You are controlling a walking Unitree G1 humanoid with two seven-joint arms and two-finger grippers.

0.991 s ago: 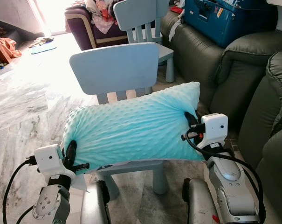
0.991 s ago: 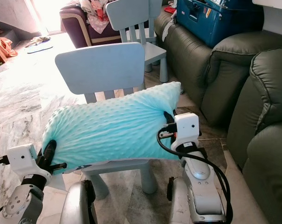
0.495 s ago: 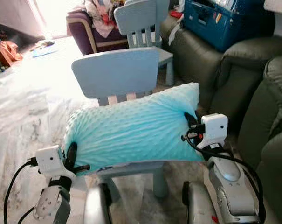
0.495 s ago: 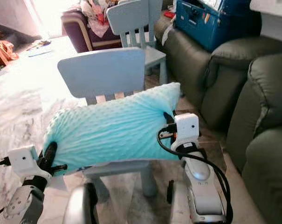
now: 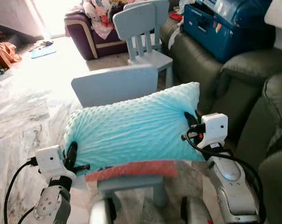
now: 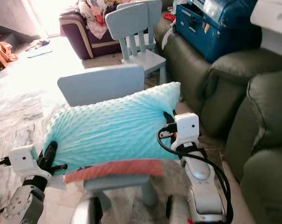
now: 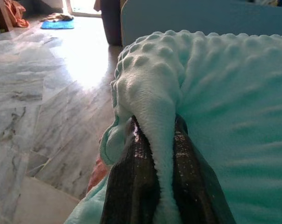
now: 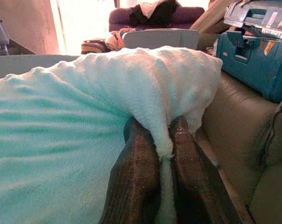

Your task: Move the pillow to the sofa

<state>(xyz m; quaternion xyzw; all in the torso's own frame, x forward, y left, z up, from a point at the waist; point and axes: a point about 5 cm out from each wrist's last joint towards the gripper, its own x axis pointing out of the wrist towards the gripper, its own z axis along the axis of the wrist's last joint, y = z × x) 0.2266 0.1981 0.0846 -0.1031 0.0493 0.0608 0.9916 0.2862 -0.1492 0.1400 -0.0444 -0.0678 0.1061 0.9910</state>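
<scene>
Behind held pillow (image 5: 131, 127): chair (image 5: 113, 84); sofa (image 5: 252, 88) right.

The pillow (image 5: 131, 128) is a long, plump cushion in pale turquoise, its fleece cover dotted all over with small raised bumps. It lies lengthwise, its right end tilted slightly higher, with fabric bunched and puckered at both ends. The sofa (image 5: 203, 60) is dark olive-green leather, thickly padded, standing just to the right of the pillow.
</scene>
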